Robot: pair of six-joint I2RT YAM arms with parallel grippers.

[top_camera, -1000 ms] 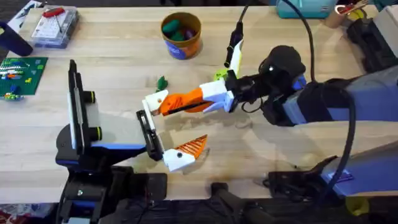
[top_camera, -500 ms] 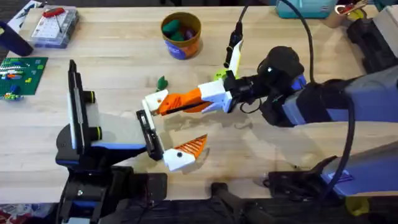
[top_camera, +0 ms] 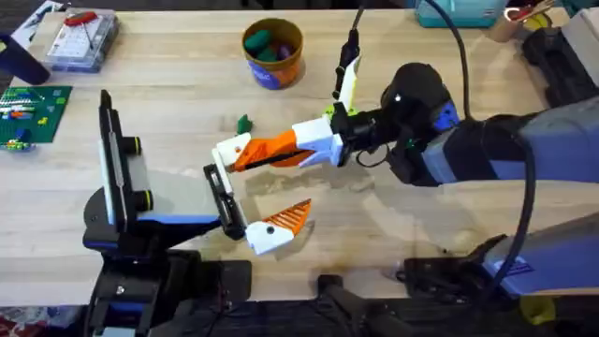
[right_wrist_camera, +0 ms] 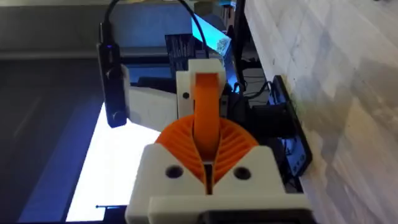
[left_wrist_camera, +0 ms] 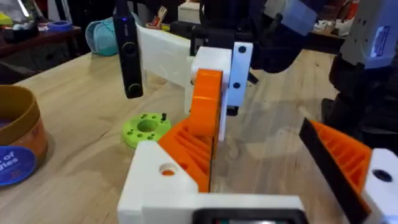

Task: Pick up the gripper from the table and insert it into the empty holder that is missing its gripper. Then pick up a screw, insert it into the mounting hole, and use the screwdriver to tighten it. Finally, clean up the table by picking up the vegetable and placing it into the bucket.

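The right gripper (top_camera: 280, 153) is clamped on the gripper (top_camera: 233, 150), the small orange finger piece, holding it above the table (top_camera: 393, 56) in the holder's upper mount. In the right wrist view the two ribbed orange pads close tight on the orange wedge (right_wrist_camera: 206, 121), with the holder's white mount ahead of them.

Against the frame a second ago, the right arm has moved slightly toward the holder, and the arm's black wrist has shifted the same way. The piece looks set into the holder's upper mount.

The holder itself has barely moved. At its lower end sits the twin finger (top_camera: 278, 227) with the ribbed orange face, still mounted. The left gripper is wide open.

Beyond the holder, a small green vegetable (top_camera: 244, 124) lies on the table, unchanged, and farther off stands the bucket (top_camera: 272, 51), green pieces already inside. A lime-green disc (left_wrist_camera: 147, 127) rests on the table near the held piece, partly behind the right gripper from above.
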